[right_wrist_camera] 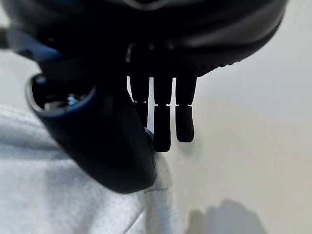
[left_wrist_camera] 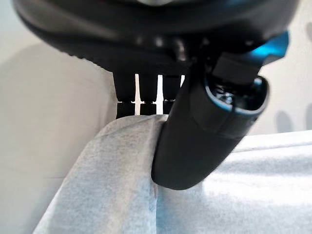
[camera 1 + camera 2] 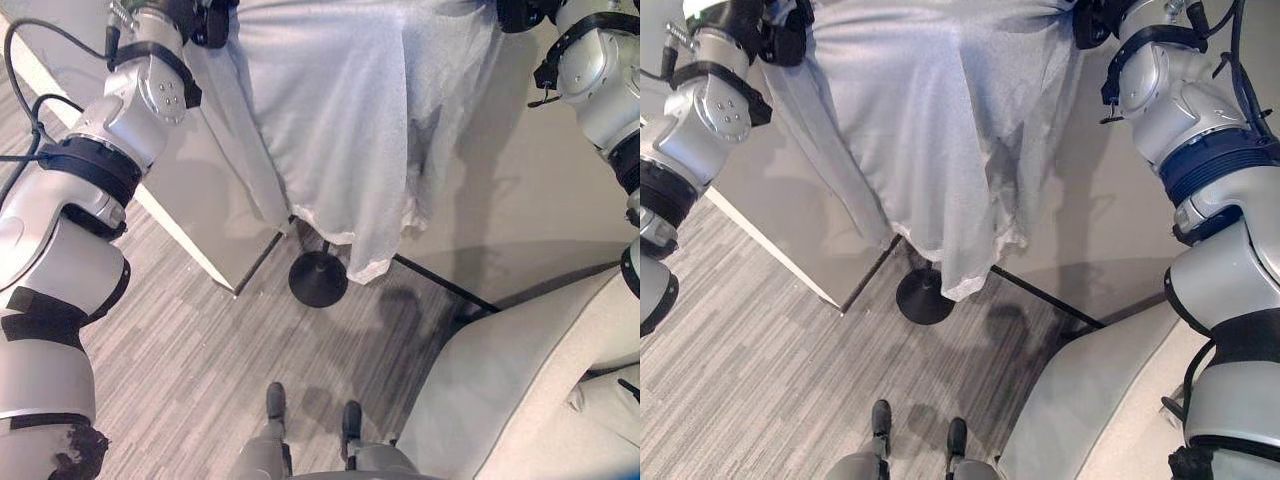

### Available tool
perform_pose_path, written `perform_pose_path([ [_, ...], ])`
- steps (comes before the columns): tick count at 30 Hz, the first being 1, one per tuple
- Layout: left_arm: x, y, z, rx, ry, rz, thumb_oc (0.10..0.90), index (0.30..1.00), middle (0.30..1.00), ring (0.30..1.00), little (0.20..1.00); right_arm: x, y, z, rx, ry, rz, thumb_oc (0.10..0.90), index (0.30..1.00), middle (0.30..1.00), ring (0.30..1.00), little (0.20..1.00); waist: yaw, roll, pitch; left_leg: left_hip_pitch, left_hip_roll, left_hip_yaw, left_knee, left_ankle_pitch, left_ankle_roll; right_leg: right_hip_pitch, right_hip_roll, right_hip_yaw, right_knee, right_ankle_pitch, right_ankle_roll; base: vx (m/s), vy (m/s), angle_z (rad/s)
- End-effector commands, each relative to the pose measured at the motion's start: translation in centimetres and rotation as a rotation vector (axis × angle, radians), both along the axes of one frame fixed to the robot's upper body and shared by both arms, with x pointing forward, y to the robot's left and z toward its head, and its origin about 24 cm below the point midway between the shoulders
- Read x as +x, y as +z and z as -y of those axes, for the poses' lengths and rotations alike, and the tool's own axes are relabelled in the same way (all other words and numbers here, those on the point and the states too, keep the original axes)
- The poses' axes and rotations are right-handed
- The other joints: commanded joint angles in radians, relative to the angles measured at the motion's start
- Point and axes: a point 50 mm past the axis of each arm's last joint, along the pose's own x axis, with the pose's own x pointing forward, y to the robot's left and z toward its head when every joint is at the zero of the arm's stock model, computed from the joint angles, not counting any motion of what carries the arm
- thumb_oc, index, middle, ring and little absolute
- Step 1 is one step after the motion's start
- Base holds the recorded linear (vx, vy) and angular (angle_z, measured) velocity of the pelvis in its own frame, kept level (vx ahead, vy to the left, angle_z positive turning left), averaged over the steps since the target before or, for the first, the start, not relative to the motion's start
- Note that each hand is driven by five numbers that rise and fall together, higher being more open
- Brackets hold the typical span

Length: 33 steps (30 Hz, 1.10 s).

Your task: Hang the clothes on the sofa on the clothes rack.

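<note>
Pale grey garment (image 3: 340, 130) hangs spread between both raised arms, above the rack's round black base (image 3: 318, 278). Left robot hand (image 2: 195, 131) pinches one top corner between thumb and fingers; right robot hand (image 1: 107, 141) pinches the other corner likewise. Judged: garment is off the sofa (image 3: 520, 390) and lifted to the rack, but whether it rests on a bar cannot be told; release remains. Wall (image 3: 540, 200) stands close behind; striped floor (image 3: 200, 360) below.

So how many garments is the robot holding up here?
1. A pale grey garment hangs spread between the left hand and right hand, each pinching a top corner, above the rack's black round base. Others may be hidden.
</note>
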Motion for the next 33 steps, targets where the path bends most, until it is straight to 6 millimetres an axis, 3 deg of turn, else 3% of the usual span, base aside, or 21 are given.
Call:
perform_pose_path([
  [1, -3.4, 8.0, -3.8, -0.088, 0.145, 0.257, 0.4, 0.3, 0.3, 0.3, 0.3, -4.1, 8.2, 3.0, 0.05, -0.149, 0.26, 0.4, 0.3, 0.3, 0.3, 0.3, 0.024, -0.017, -0.005, 0.098, 0.057, 0.03, 0.001, -0.109, -0.098, -0.02, -0.07, -0.012, -0.002, 0.087, 0.127, 0.01, 0.023, -0.06],
  [5, -2.9, 5.2, -4.4, -0.189, 0.09, 0.248, 0.4, 0.3, 0.3, 0.3, 0.3, -2.6, 4.1, 3.8, 0.046, -0.141, 0.162, 0.4, 0.3, 0.3, 0.3, 0.3, 0.03, -0.012, 0.015, 0.109, 0.049, 0.025, 0.001, -0.118, -0.09, -0.008, -0.075, -0.013, -0.002, 0.079, 0.122, 0.02, 0.028, -0.06],
  [7, -2.8, 3.0, -4.1, -0.267, 0.019, 0.252, 0.4, 0.3, 0.3, 0.3, 0.3, -1.8, 0.3, 5.2, 0.104, -0.13, 0.095, 0.4, 0.3, 0.3, 0.3, 0.3, 0.032, -0.005, 0.027, 0.114, 0.043, 0.025, 0.001, -0.122, -0.084, -0.002, -0.08, -0.019, -0.002, 0.075, 0.118, 0.01, 0.012, -0.02],
  [8, -2.7, 0.9, -4.1, -0.335, -0.023, 0.229, 0.4, 0.3, 0.3, 0.3, 0.3, -1.6, -2.9, 6.4, 0.178, -0.13, 0.056, 0.4, 0.3, 0.3, 0.3, 0.3, 0.036, -0.001, 0.028, 0.126, 0.04, 0.025, 0.001, -0.133, -0.079, 0.01, -0.083, -0.022, -0.002, 0.069, 0.117, 0.05, 0.031, 0.03],
  [10, -2.5, -1.9, -3.7, -0.467, -0.081, 0.201, 0.4, 0.3, 0.3, 0.3, 0.3, -1.4, -6.1, 6.4, 0.286, -0.089, 0.037, 0.4, 0.3, 0.3, 0.3, 0.3, 0.038, 0.008, 0.037, 0.145, 0.039, 0.027, 0.001, -0.144, -0.074, 0.029, -0.086, -0.027, -0.002, 0.063, 0.116, 0.04, 0.019, 0.02],
  [11, -2.5, -2.0, -3.7, -0.466, -0.081, 0.198, 0.4, 0.3, 0.3, 0.3, 0.3, -1.4, -6.2, 6.5, 0.287, -0.09, 0.035, 0.4, 0.3, 0.3, 0.3, 0.3, 0.038, 0.006, 0.034, 0.142, 0.038, 0.027, 0.001, -0.141, -0.074, 0.026, -0.087, -0.027, -0.002, 0.065, 0.115, 0.0, 0.0, 0.0],
  [14, -2.6, -6.7, -3.3, -0.562, -0.139, 0.108, 0.4, 0.3, 0.3, 0.3, 0.3, -1.9, -10.4, 6.7, 0.384, -0.044, -0.008, 0.4, 0.3, 0.3, 0.3, 0.3, 0.04, 0.014, 0.034, 0.175, 0.036, 0.03, 0.001, -0.157, -0.067, 0.054, -0.092, -0.029, -0.002, 0.051, 0.111, 0.05, -0.008, -0.05],
  [15, -2.5, -7.5, -3.2, -0.589, -0.147, 0.089, 0.714, 0.771, 0.771, 0.771, 0.771, -2.0, -10.9, 6.5, 0.413, -0.02, -0.009, 0.8, 0.9, 0.9, 0.9, 0.9, 0.039, 0.014, 0.032, 0.182, 0.037, 0.032, 0.001, -0.161, -0.067, 0.06, -0.092, -0.028, -0.002, 0.048, 0.11, 0.06, -0.007, -0.06],
  [16, -2.5, -8.1, -3.3, -0.616, -0.152, 0.075, 0.8, 0.9, 0.9, 0.9, 0.9, -2.1, -11.3, 6.4, 0.431, -0.005, -0.012, 0.8, 0.9, 0.9, 0.9, 0.9, 0.038, 0.016, 0.031, 0.187, 0.039, 0.035, 0.001, -0.163, -0.067, 0.064, -0.092, -0.029, -0.002, 0.044, 0.109, 0.05, -0.015, -0.05],
  [18, -2.6, -9.7, -3.3, -0.69, -0.189, 0.018, 0.8, 0.9, 0.9, 0.9, 0.9, -2.5, -11.9, 6.2, 0.533, 0.055, 0.006, 0.8, 0.9, 0.9, 0.9, 0.9, 0.032, 0.02, 0.021, 0.205, 0.039, 0.037, 0.001, -0.17, -0.066, 0.082, -0.091, -0.027, -0.002, 0.037, 0.107, 0.07, -0.015, -0.07],
  [25, -3.7, -10.5, -3.7, -0.781, -0.261, 0.021, 0.8, 0.9, 0.9, 0.9, 0.9, -4.4, -11.6, 7.3, 0.733, 0.136, 0.139, 0.8, 0.9, 0.9, 0.9, 0.9, 0.027, 0.029, -0.01, 0.254, 0.04, 0.042, 0.001, -0.196, -0.063, 0.132, -0.09, -0.03, -0.002, 0.019, 0.105, 0.05, -0.009, -0.04],
  [30, -5.3, -10.9, -4.9, -0.794, -0.278, 0.06, 0.8, 0.9, 0.9, 0.9, 0.9, -6.3, -12.7, 8.9, 0.754, 0.122, 0.168, 0.8, 0.9, 0.9, 0.9, 0.9, 0.026, 0.031, -0.039, 0.294, 0.041, 0.05, 0.001, -0.215, -0.061, 0.173, -0.092, -0.038, -0.002, 0.01, 0.104, 0.04, -0.001, -0.03],
  [33, -7.2, -11.8, -5.6, -0.828, -0.292, 0.108, 0.8, 0.9, 0.9, 0.9, 0.9, -8.0, -14.0, 9.9, 0.743, 0.102, 0.167, 0.8, 0.9, 0.9, 0.9, 0.9, 0.027, 0.032, -0.056, 0.314, 0.043, 0.055, 0.001, -0.224, -0.06, 0.196, -0.096, -0.049, -0.002, 0.008, 0.102, 0.02, 0.01, -0.05],
])
